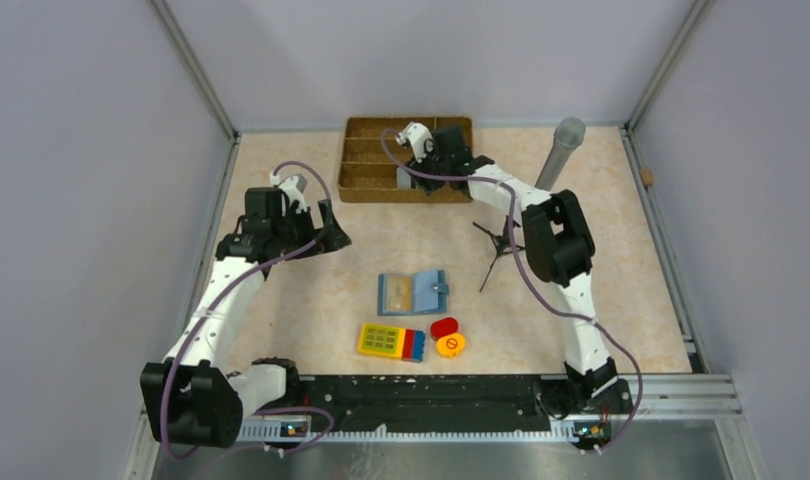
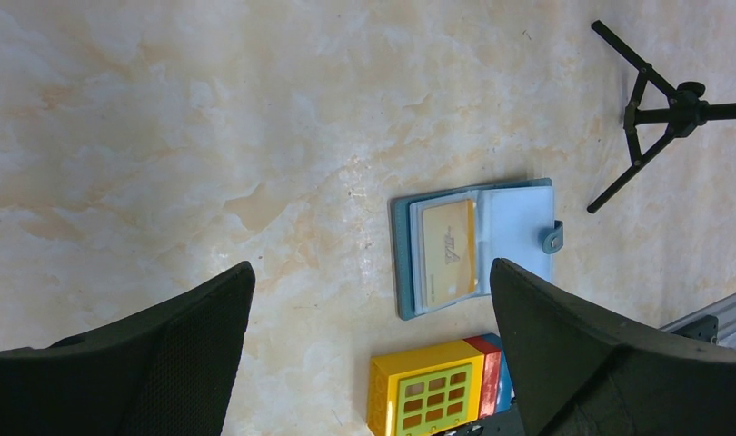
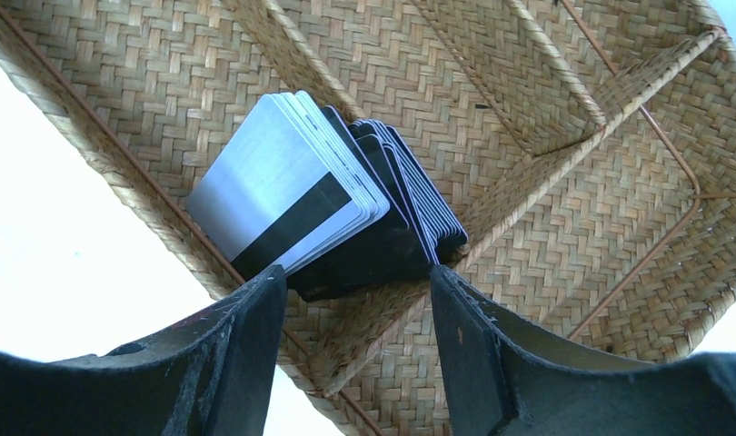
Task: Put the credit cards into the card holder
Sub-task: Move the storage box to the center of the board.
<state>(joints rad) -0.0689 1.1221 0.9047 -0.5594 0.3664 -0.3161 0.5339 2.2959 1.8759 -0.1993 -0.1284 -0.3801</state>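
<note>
Many credit cards [image 3: 319, 195], silver and black, lean as a stack in one compartment of the wicker tray [image 3: 546, 182]. The right gripper [image 3: 355, 282] hangs just over them, jaws apart. The card holder [image 2: 519, 227] lies open on the table [image 2: 164, 136], with one tan card [image 2: 446, 245] in its pocket. The left gripper [image 2: 372, 272] hovers above, jaws wide.
</note>
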